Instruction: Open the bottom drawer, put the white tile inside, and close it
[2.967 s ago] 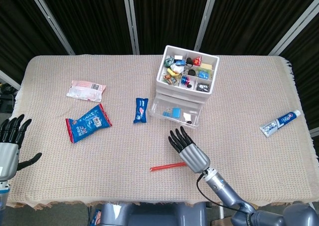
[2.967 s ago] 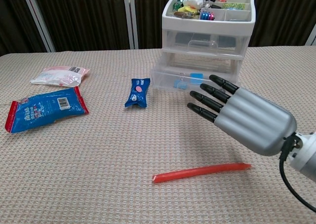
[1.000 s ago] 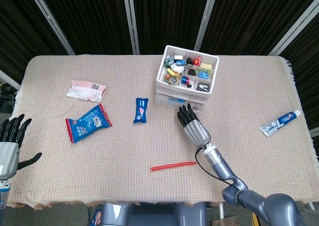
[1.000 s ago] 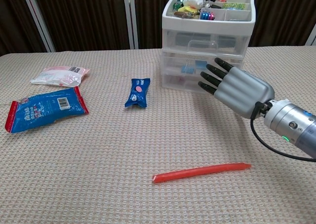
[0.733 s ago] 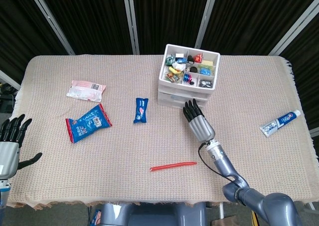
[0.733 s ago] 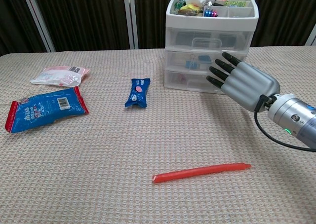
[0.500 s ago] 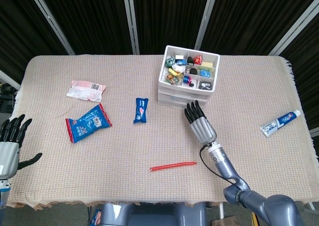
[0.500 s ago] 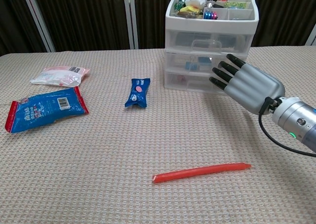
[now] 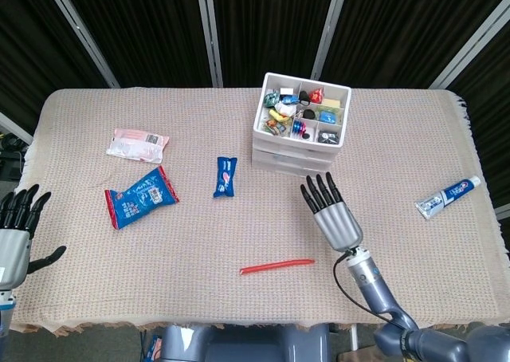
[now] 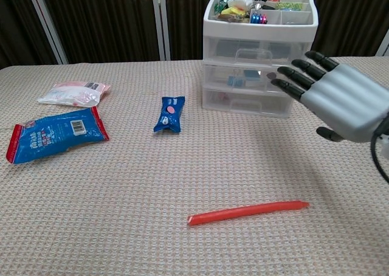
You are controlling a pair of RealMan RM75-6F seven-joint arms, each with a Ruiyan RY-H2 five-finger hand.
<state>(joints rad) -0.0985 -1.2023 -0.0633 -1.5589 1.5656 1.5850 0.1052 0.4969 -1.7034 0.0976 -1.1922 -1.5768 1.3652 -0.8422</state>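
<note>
White plastic drawer unit [image 10: 260,51], bottom drawer [image 10: 245,100] shut; tile not visible, presumably inside. Drawer likely light, slick, rigid; hook its front lip. Right hand [image 10: 340,100] released, fingers spread, empty.

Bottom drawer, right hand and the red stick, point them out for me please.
bottom drawer [image 10: 243,101], chest view, on its clear front panel.
right hand [image 10: 346,101], chest view, on the silver back of the hand.
red stick [image 10: 248,213], chest view, on its middle.
</note>
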